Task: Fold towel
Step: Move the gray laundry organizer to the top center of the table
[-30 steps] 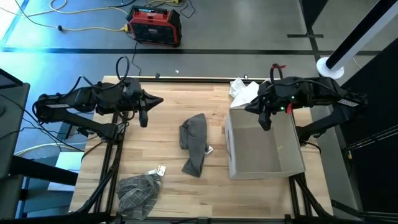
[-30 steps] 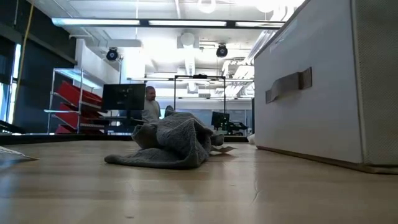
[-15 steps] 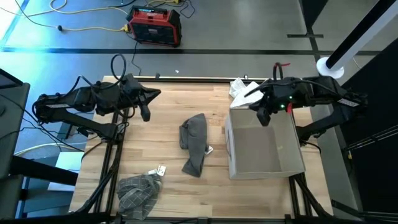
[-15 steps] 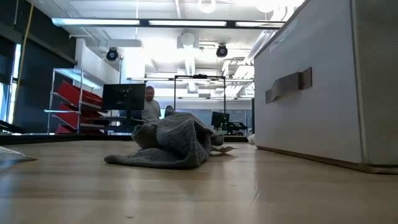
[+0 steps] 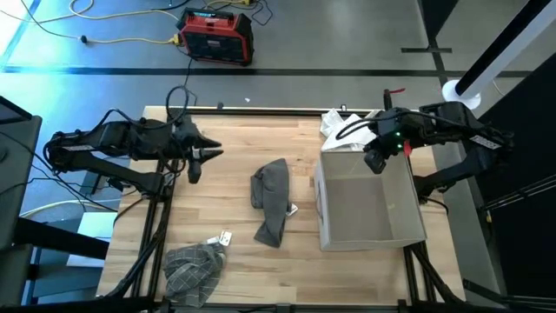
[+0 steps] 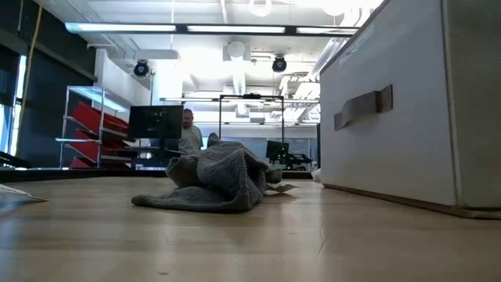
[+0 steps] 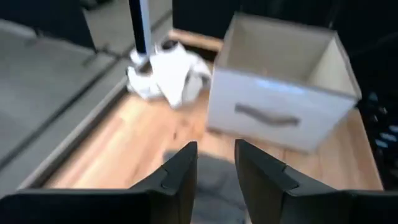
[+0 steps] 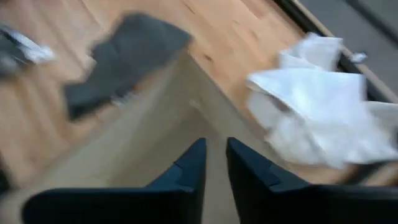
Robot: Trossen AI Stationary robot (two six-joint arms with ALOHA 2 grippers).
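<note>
Grey towel (image 5: pixel 271 200) lies crumpled mid-table, untouched, w/ both arms raised clear of it.
Left gripper (image 5: pixel 195 162) fingers slightly apart, empty; right gripper (image 5: pixel 376 159) over box (image 5: pixel 369 207), narrow gap, nothing pinched.

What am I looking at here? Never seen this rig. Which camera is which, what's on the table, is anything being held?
Two dark robot arms work at a wooden table. One picture looks straight down, one sits at table height, and each arm carries a wrist camera looking past its own fingers.

The left tool hovers over the table's left part; the right tool hangs above the open grey box. Each shows a narrow gap between its fingers and holds nothing.

On the table: a crumpled grey towel in the middle, a checked cloth near the front left edge, and white cloth behind the box. The towel is not folded yet.
</note>
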